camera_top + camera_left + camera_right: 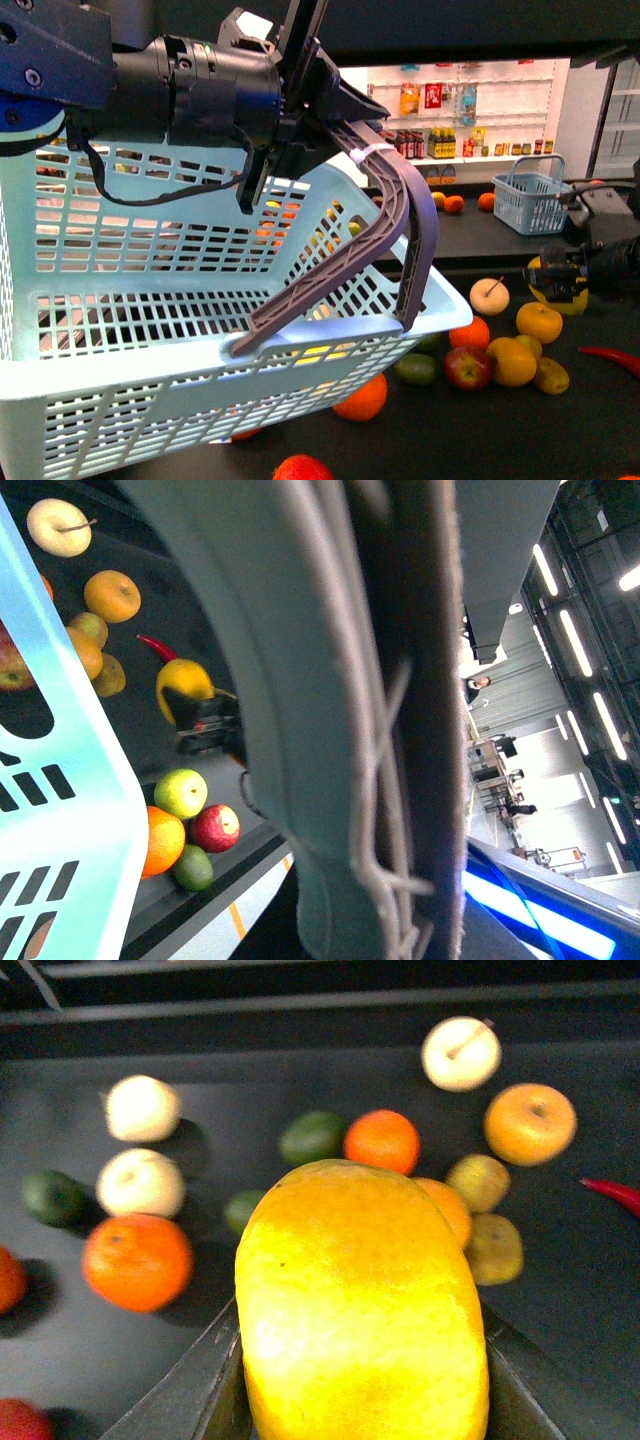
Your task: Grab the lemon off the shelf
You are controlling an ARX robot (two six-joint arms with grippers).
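- My right gripper [553, 278] is my working one. Its dark jaws stand about half open and are closed onto the small bright-yellow oval lemon [567, 300], one finger pressing each flank.
- From the right wrist camera the lemon [360, 1310] fills the gap between those fingers [190, 1390]. I see no slack on either side.
- The lemon's long axis runs along my fingers. Its far end points out past the tips, towards the loose fruit on the tray.
- The lemon sits at the right side of the black metal shelf [520, 440], over its wide dark tray. It is just beside a pale cream round fruit with a stem [489, 296] and a larger yellow-orange round fruit [539, 322].
- I cannot tell whether the lemon rests on the tray or hangs clear of it.
- My left gripper [335, 120] is closed on the grey-purple plastic handle [330, 280] of a light blue slotted plastic basket [120, 390]. It holds the basket tilted in front of the shelf.
- The left wrist camera is mostly blocked by that handle [330, 680]. Beyond it, the lemon [185, 680] shows in my right jaws.
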